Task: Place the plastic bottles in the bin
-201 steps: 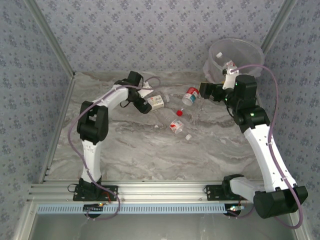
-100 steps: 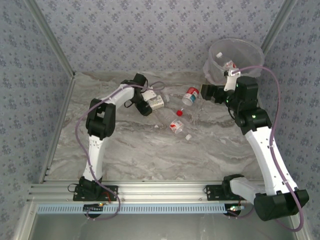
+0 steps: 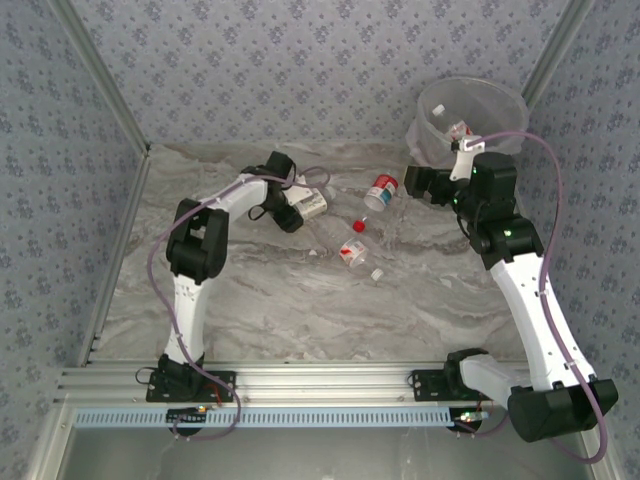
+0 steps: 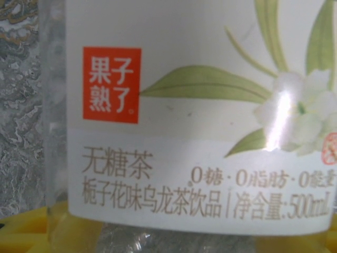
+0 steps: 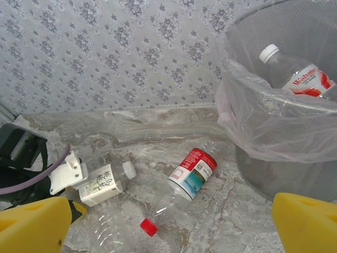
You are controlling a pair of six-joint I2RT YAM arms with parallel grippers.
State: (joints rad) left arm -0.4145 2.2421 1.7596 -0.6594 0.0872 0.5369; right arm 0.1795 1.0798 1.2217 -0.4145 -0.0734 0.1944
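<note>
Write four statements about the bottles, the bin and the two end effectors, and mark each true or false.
1. The round translucent plastic bin holds a white-capped clear bottle. True.
2. The clear red-labelled bottle stands upright on the marble table. False: it lies on its side.
3. The right end effector is open and empty. True.
4. The left end effector hangs over the bin. False: it is at the white-labelled bottle with green leaves, well to the left of the bin.
</note>
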